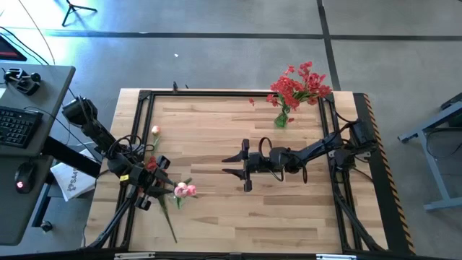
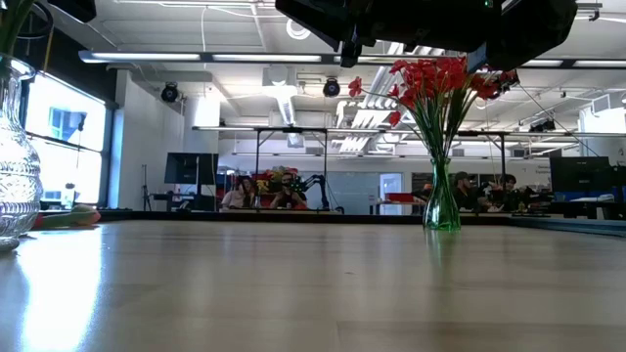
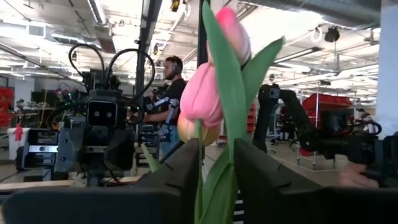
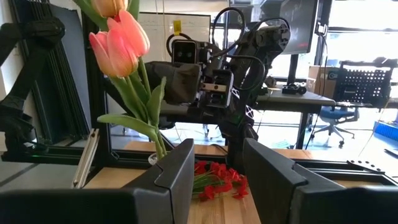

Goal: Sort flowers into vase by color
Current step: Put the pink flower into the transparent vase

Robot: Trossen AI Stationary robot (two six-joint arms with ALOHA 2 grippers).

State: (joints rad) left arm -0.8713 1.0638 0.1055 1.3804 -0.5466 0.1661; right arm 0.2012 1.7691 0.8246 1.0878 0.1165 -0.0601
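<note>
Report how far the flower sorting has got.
Done: a red bunch stands in the green vase. In hand: the left gripper is at the pink tulips on the table's left side. Left: a red stem lies on the table beside it, and a lone bud lies apart. The right gripper waits open at mid-table.

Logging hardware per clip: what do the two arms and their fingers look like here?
Both the left arm and right arm are black, jointed, with looping black cables. Each ends in two broad, flat, dark wedge-shaped fingers, seen up close in the wrist views. No markings are legible.
</note>
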